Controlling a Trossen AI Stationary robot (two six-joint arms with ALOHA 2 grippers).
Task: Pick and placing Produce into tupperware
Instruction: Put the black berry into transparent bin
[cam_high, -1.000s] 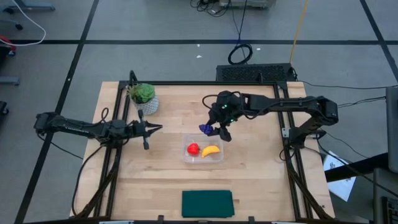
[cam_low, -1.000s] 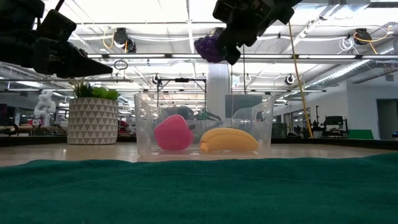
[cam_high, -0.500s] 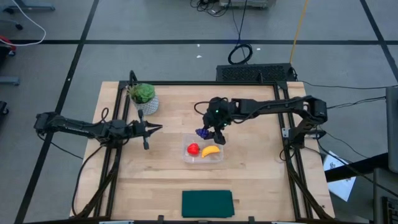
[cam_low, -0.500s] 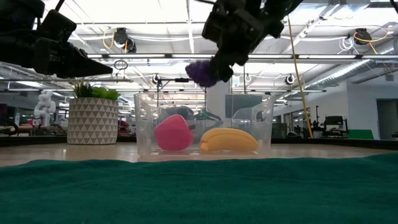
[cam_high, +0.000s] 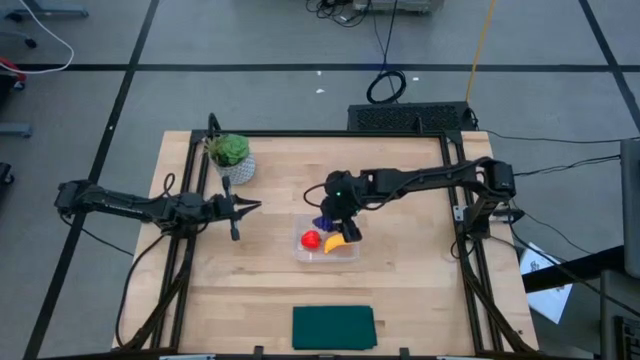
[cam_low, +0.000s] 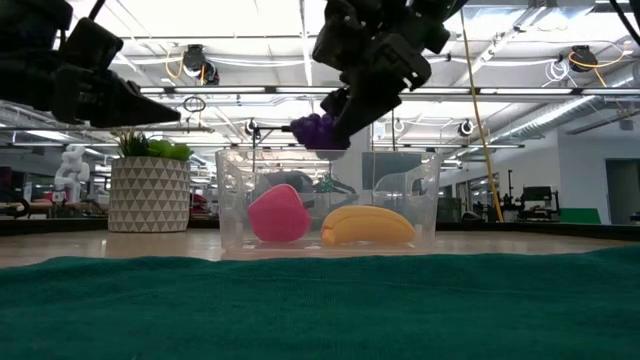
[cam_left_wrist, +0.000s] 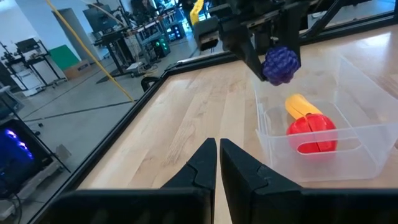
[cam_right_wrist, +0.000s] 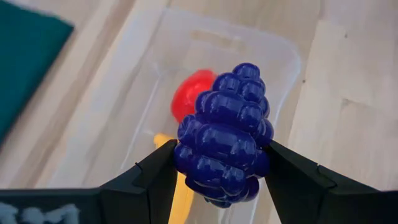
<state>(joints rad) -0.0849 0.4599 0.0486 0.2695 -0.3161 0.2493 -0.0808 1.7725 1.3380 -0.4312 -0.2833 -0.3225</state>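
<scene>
Right wrist view: grapes held over the tub.
I have the right gripper (cam_right_wrist: 219, 171) clamped on the grapes' (cam_right_wrist: 225, 140) sides; they look light, knobbly, firm. Beneath sits the tub (cam_right_wrist: 277, 57), strawberry (cam_right_wrist: 189, 96) and banana (cam_right_wrist: 180, 193) inside. My left gripper (cam_high: 240, 207) waits, closed.

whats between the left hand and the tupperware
Only bare wooden table, seen in the high and left wrist views. The shut left hand hovers apart from the tupperware.
</scene>
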